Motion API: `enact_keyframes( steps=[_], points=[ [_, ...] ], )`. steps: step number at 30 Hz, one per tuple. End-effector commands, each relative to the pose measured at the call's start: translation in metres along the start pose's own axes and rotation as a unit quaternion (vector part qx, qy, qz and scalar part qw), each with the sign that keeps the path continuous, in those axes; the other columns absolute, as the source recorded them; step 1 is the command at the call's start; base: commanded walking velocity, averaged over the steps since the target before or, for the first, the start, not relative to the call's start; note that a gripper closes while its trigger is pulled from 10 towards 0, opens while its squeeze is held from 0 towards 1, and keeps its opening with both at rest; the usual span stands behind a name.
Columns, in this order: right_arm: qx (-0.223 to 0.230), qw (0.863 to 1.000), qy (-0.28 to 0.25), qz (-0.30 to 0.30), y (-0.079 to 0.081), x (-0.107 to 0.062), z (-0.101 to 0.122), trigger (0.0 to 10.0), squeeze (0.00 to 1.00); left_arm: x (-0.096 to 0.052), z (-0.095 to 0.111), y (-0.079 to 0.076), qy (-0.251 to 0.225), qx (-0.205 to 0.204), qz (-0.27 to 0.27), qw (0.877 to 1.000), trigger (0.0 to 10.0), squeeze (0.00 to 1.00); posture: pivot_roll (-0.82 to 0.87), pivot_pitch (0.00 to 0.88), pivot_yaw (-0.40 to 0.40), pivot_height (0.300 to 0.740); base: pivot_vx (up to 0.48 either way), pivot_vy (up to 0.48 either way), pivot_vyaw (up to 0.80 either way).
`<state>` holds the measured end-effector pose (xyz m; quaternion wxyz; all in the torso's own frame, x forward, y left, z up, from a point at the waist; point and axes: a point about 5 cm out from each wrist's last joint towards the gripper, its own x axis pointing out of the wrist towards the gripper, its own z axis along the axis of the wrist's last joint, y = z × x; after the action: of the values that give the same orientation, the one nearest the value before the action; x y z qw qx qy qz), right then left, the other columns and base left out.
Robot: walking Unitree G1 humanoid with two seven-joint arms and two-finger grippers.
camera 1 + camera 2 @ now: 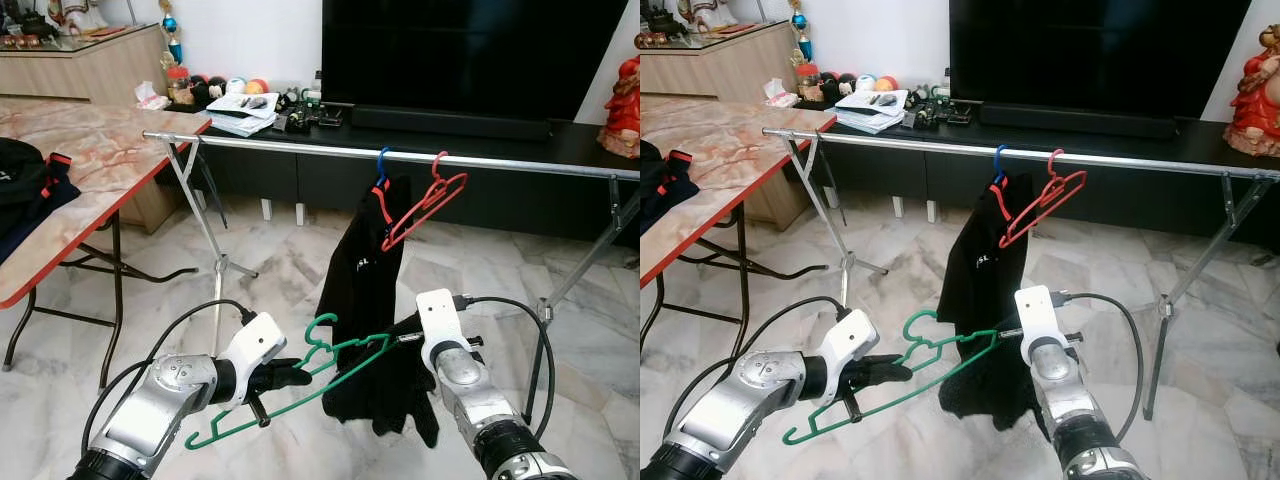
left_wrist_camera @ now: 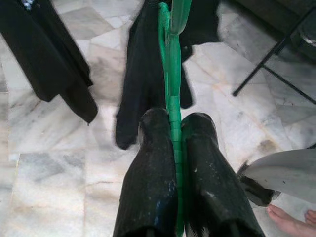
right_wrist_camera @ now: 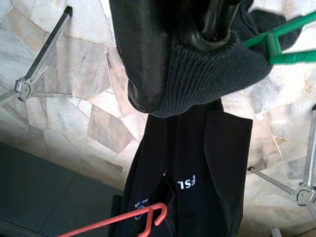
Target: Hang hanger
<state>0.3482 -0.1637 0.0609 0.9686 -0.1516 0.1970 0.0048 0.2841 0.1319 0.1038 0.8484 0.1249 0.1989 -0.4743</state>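
Before the rail: a green hanger (image 1: 290, 385) is held low over the marble floor (image 1: 300, 250), short of the silver clothes rail (image 1: 400, 155) that crosses the room.
Left gripper (image 1: 290, 376): its two black fingers (image 2: 153, 182) are pressed nearly together, pinching the hanger's thin green bar between them.
Hanger versus left fingers: the bar runs straight out from between the fingertips; in the head views the hook end rises toward the right arm and the lower end drops below the left wrist.
Right gripper (image 3: 197, 54): its fingers are wrapped in dark knit cloth; how far apart they stand I cannot tell.
Hanger versus right fingers: the green frame's far end lies just beside the right fingertips, touching the cloth there.
Black garment (image 1: 362, 270): hangs from the rail on a blue hook, and the cloth at the right gripper is a separate black garment.
Red hanger (image 1: 425, 205): tilted on the rail, just beside the garment.
Left wrist view adds: the pinch seen close, and a person's bare toes (image 2: 291, 223) on the floor.
Right wrist view adds: white lettering on the garment and the rail's leg joints.
Counter (image 1: 70, 165): marbled top with a red edge, at the robot's left, with dark clothing on it.
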Motion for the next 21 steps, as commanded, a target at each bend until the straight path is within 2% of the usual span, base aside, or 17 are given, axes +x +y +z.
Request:
enact_keyframes(
  steps=[1,3,7,13,17,21],
  points=[
    [0.003,1.0,-0.008,-0.005,-0.004,0.002,0.009,10.0,0.0,-0.004,0.005,0.0,-0.004,0.005,-0.015,1.0,10.0,0.0,0.11,0.005,0.023,0.74,0.0,0.0,0.0],
    [0.003,1.0,-0.009,-0.006,-0.005,0.003,0.011,10.0,0.0,-0.004,0.006,-0.005,-0.003,0.005,-0.04,0.999,10.0,0.0,0.11,0.005,0.023,0.74,0.0,0.0,0.0],
    [0.005,1.0,-0.011,-0.005,-0.004,0.003,0.014,10.0,0.0,-0.002,0.008,-0.004,-0.006,0.006,-0.037,0.999,10.0,0.0,0.11,0.003,0.022,0.74,0.0,0.0,0.0],
    [0.024,1.0,-0.017,0.002,0.0,0.005,0.022,10.0,0.0,0.01,0.014,0.002,-0.028,-0.002,-0.013,1.0,10.0,0.0,0.11,0.001,0.022,0.74,0.0,0.0,0.0],
    [0.031,0.999,-0.016,0.002,-0.001,0.004,0.022,10.0,0.0,0.012,0.013,0.004,-0.029,-0.006,-0.007,1.0,10.0,0.0,0.1,0.0,0.026,0.74,0.0,0.0,0.0],
    [0.056,0.998,-0.013,0.006,0.0,0.003,0.021,10.0,0.0,0.015,0.01,0.012,-0.022,-0.01,0.031,0.999,10.0,0.0,0.1,0.0,0.03,0.74,0.0,0.0,0.0]
  ],
)
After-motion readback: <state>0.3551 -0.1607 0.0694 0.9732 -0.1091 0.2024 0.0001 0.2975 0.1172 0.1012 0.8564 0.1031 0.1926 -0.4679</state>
